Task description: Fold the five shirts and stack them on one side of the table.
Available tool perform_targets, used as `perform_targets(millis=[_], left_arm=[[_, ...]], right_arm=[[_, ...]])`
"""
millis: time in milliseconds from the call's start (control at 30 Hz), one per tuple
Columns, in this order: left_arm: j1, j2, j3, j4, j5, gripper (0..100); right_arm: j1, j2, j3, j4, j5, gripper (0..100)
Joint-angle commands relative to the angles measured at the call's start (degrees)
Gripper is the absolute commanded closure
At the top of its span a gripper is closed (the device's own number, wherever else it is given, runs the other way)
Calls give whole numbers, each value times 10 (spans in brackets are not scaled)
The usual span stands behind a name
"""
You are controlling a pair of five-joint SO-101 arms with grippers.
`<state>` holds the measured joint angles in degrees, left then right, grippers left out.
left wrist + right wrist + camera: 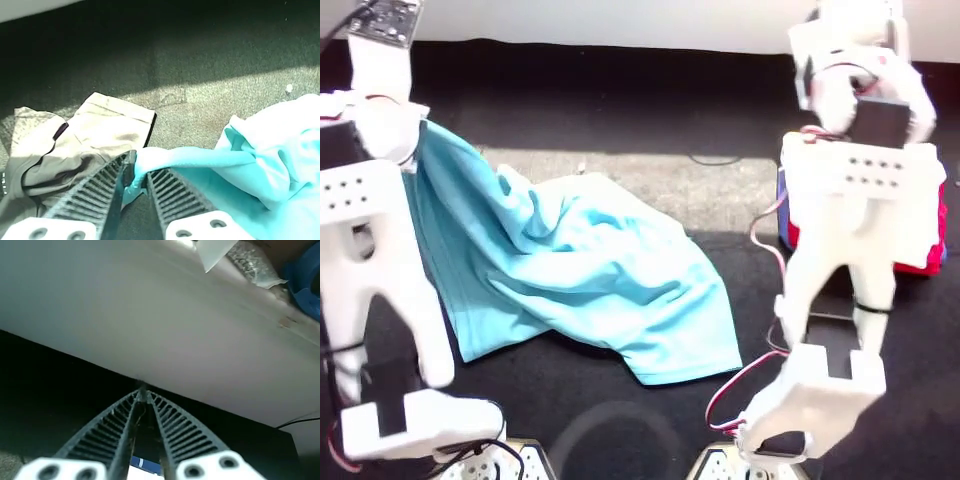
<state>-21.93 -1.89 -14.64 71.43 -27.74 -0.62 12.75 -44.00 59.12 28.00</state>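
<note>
A light blue shirt point(580, 270) lies crumpled across the middle of the dark table, one edge lifted toward the arm at the left. My left gripper point(139, 176) is shut on a pinched fold of that light blue shirt point(260, 160), holding it well above the table. A crumpled grey shirt point(75, 145) lies on the table right beyond the gripper. My right gripper point(142, 394) is shut with nothing in it, raised and pointed at the white wall behind the table. A stack of folded shirts, red and blue point(920, 255), sits under the right arm.
The white arm bodies point(380, 300) point(840, 300) stand at the front left and front right. A white wall point(150, 315) runs along the table's far edge. A thin cable point(715, 160) lies on the table at the back.
</note>
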Motion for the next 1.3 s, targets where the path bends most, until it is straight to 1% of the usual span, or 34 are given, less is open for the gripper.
perform_targets(millis=[0,67,133,200,300,367,467,600,733,867,933,967,1000,1067,1133,1167,1267], left_arm=[[7,44,-22,-4,-6,991],[7,73,-22,12,-5,991],[0,98,-22,25,-4,991],[-8,120,-22,35,-4,991],[-34,141,-22,55,-4,991],[-51,147,-22,81,-4,991],[-72,158,-22,127,-4,991],[-89,168,-22,184,-6,991],[-105,170,-22,201,-6,991],[-109,168,-22,212,-5,991],[-101,165,-22,235,-4,991],[-95,164,-25,246,-4,991],[-91,164,-26,258,-4,991],[-87,164,-22,272,-4,991],[-87,164,-20,281,-4,991],[-88,164,-15,283,-4,991],[-85,146,27,280,-4,991]], right_arm=[[-50,29,-4,86,-18,993],[-82,58,-3,115,-90,992],[-112,100,-5,120,-166,980],[-144,149,-7,121,-216,917],[-195,204,-9,121,-255,806],[-230,224,-9,116,-265,793],[-274,251,-9,77,-282,793],[-318,304,-8,52,-291,793],[-342,351,-8,65,-288,793],[-349,375,-8,90,-287,793],[-342,380,-8,102,-271,799],[-333,384,-8,112,-254,821],[-324,387,-8,123,-236,869],[-305,390,-8,143,-208,998],[-283,389,-9,177,-197,974],[-270,388,-10,190,-196,991],[-228,373,-35,249,-196,991]])
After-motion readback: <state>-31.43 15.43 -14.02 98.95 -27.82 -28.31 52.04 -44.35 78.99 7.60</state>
